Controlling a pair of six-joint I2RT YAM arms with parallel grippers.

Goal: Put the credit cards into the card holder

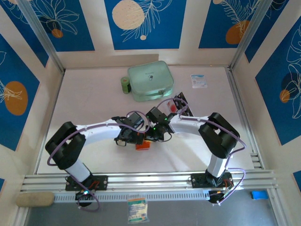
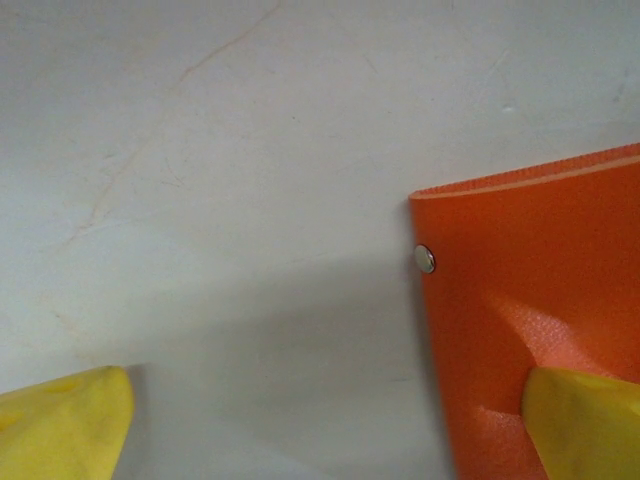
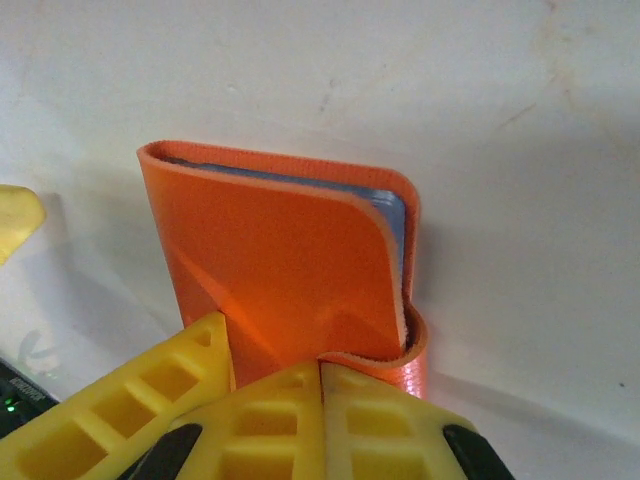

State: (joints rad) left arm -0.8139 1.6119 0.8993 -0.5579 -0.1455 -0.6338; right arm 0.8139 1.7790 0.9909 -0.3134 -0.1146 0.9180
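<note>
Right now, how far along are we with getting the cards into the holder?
Done: nothing yet that I can see. The credit cards lie beside the mint-green case, away from the holder. In hand: the right fingers are shut on the card holder's flap, and the left fingers stand open at its snap edge. Left: spread the holder, fetch the cards, slide them in.
</note>
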